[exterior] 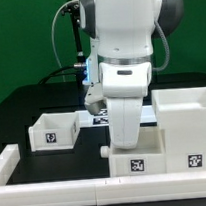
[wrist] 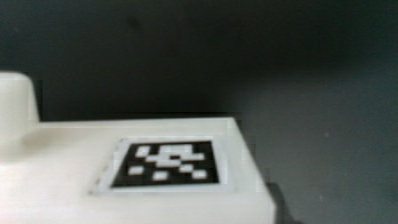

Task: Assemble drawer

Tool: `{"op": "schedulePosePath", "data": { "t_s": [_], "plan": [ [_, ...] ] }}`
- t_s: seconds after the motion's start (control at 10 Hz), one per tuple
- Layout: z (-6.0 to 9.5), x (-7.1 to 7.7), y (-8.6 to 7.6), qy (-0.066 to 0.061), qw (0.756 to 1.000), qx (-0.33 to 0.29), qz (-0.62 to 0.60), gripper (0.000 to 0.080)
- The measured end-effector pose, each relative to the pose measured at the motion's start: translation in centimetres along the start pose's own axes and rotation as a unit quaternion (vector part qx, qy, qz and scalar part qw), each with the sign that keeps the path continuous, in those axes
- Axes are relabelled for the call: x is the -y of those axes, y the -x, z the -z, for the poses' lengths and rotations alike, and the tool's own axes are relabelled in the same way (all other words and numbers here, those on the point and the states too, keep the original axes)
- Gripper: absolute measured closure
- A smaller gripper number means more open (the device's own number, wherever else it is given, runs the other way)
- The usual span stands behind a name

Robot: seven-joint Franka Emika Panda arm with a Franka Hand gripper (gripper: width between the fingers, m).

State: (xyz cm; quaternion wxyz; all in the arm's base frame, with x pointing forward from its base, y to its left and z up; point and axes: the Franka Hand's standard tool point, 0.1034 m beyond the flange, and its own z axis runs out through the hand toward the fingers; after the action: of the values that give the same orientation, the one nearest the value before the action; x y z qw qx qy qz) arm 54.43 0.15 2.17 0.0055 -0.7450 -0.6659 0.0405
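Observation:
In the exterior view the tall white drawer housing [exterior: 187,114] stands at the right, with a tag low on its front. A small white tray [exterior: 137,164] with a tag sits against the housing's left side. My gripper [exterior: 126,141] is lowered right over this tray, and its fingers are hidden behind the white hand. A second small open-topped tray [exterior: 51,132] with a tag stands apart at the left. The wrist view shows a white tagged surface [wrist: 169,163] very close, blurred, with a white raised part [wrist: 15,100] beside it. No fingertips show there.
Long low white border rails run along the front [exterior: 88,197] and the left [exterior: 7,159] of the black table. The marker board [exterior: 96,118] lies behind the arm, mostly hidden. A green wall stands behind.

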Motion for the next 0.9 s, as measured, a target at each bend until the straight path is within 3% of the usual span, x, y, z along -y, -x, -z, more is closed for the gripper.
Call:
{"op": "schedulePosePath", "data": {
  "t_s": [0.3, 0.6, 0.9],
  "plan": [
    [-0.04, 0.04, -0.37, 0.000, 1.000, 0.000, -0.016, 0.0761],
    [-0.73, 0.39, 0.21, -0.012, 1.000, 0.004, -0.023, 0.0761],
    [-0.66, 0.30, 0.36, -0.014, 1.000, 0.005, -0.025, 0.0761]
  ]
}}
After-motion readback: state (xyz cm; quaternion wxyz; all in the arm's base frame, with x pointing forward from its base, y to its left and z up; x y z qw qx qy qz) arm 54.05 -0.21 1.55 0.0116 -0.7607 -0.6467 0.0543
